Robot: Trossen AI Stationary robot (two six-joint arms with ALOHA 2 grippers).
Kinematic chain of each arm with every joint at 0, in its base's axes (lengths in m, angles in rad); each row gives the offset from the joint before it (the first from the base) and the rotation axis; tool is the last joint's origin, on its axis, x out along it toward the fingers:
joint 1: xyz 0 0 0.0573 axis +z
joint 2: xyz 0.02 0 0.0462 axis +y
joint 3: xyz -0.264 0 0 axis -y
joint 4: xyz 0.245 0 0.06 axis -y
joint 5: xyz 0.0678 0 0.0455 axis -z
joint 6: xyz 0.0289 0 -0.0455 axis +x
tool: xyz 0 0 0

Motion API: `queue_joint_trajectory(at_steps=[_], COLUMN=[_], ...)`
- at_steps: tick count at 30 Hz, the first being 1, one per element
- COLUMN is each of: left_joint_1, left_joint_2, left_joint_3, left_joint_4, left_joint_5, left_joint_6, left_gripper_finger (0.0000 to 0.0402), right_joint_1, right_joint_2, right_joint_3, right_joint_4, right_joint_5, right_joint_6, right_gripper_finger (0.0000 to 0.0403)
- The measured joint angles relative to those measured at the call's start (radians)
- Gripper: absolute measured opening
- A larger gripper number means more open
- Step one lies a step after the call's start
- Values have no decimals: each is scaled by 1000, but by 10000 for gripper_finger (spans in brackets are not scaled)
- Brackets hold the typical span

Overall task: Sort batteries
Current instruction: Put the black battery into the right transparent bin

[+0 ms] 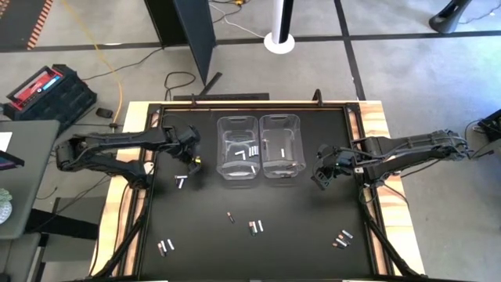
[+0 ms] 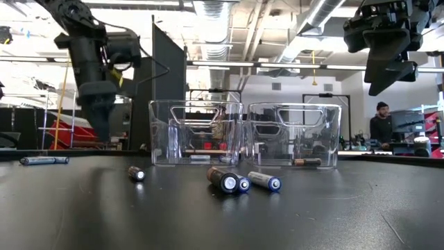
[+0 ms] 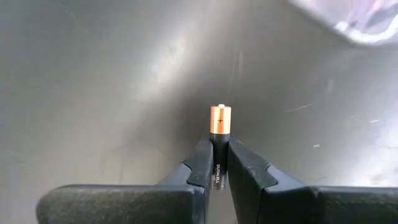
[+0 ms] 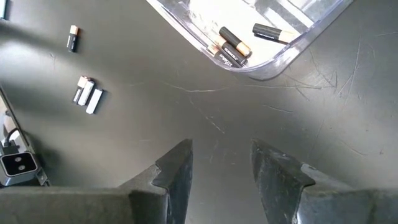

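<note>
From the high view, two clear plastic bins sit side by side at the middle of the black desk (image 1: 203, 251). The left bin (image 1: 237, 157) holds several silvery-white cells; the right bin (image 1: 281, 155) holds at least one pale cell and some dark ones. The left claw (image 1: 192, 162) hangs just to the left of the left bin, with a white battery (image 1: 182, 182) lying on the desk just below it. The right claw (image 1: 322, 176) hangs just to the right of the right bin. Loose batteries lie well nearer the front edge: a single dark cell (image 1: 230, 217), a mixed group of three, three at the front left (image 1: 165, 246) and a cluster at the front right (image 1: 342, 237).

The low view shows what the overhead one hides: both claws are raised clear of the desk, the left claw (image 2: 100, 121) pointing down and the right claw (image 2: 388, 73) higher up. Through the bin walls a dark copper-tipped cell (image 2: 305, 162) lies on the right bin's floor. A person (image 2: 380, 125) stands in the room behind.

Only the left wrist view reveals the grip: the left claw (image 3: 219, 163) is closed on a black-and-copper battery (image 3: 220, 124), its copper end sticking out beyond the fingertips.

The right wrist view shows the right claw (image 4: 221, 165) open and holding nothing, with bare desk between its fingers (image 4: 174, 168). Beyond it, one bin's rounded corner (image 4: 261, 65) holds three dark copper-tipped cells (image 4: 230, 46).
</note>
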Motion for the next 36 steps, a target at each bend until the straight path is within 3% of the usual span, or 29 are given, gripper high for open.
queue_joint_trajectory(at_steps=[8, 13, 19, 29, 36], left_joint_1=[0, 0, -3, -68, -123], left_joint_2=[-57, 24, 284, 788, 1076], left_joint_3=[220, 403, 669, 1216, 1469], left_joint_4=[-89, -100, -98, -93, -98], left_joint_5=[0, 0, 2, 30, 43], left_joint_6=[-26, 20, 118, 220, 220], left_gripper_finger=[33, 32, 33, 34, 34], right_joint_1=[0, 0, 0, 0, 0], right_joint_2=[0, 0, 0, 45, 100], right_joint_3=[0, 0, 0, 1, 1], right_joint_4=[0, 1, 3, 17, 15], right_joint_5=[0, 0, 0, 0, 0], right_joint_6=[0, 0, 1, 1, 0], right_gripper_finger=[179, 179, 179, 179, 179])
